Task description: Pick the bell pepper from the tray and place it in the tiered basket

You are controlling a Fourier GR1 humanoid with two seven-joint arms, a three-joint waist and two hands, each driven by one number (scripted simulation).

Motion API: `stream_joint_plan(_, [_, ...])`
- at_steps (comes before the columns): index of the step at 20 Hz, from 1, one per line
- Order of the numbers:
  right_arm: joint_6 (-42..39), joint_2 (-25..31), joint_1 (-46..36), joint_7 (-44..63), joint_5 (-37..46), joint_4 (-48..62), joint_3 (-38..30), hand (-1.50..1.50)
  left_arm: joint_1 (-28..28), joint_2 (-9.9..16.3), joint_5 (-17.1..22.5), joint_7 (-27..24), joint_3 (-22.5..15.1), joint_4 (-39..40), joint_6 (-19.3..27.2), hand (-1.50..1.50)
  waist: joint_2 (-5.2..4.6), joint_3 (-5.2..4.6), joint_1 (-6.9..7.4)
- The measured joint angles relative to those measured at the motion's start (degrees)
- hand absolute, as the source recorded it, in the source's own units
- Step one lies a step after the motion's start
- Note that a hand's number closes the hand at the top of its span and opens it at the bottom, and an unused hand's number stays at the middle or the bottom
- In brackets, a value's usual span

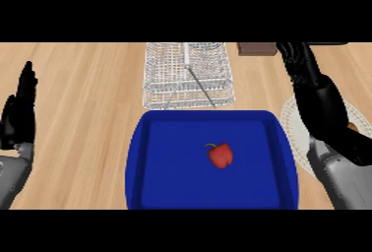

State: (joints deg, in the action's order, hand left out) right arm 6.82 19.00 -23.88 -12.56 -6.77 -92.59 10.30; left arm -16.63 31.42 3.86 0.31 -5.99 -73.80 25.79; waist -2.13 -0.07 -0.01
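Observation:
A red bell pepper (221, 155) with a small stem lies a little right of the middle of the blue tray (156, 197). Behind the tray stands the white wire tiered basket (189, 76), holding nothing that I can see. My right hand (311, 83) is raised at the right of the tray, fingers stretched toward the far edge, open and holding nothing. It is well apart from the pepper. My left hand (20, 110) rests at the view's left edge, fingers up and open.
A pale round mat or plate (292, 118) lies on the wooden counter right of the tray, partly under my right forearm. A brown block (256, 48) sits at the back, right of the basket.

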Motion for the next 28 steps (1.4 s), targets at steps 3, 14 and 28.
stream_joint_plan(3, [4.25, -3.21, 0.56, 1.19, 6.86, 2.32, 5.35, -1.5, 0.27, -3.14, 1.16, -0.63, -2.3, -0.31, -2.74, 0.0, 1.01, -0.03, 0.22])
stream_joint_plan(14, [29.24, -15.7, 1.73, 4.53, 32.98, 22.18, 24.94, -1.5, 4.83, -13.69, 9.3, -5.86, -11.63, -2.58, -17.57, 0.0, 1.53, -0.1, 1.92])
stream_joint_plan(28, [17.26, -16.76, -4.89, 42.49, 71.28, 31.58, 38.51, -1.5, 9.16, -13.33, 10.95, -7.12, -10.17, -1.53, -19.25, 0.0, 4.72, -0.68, -3.17])
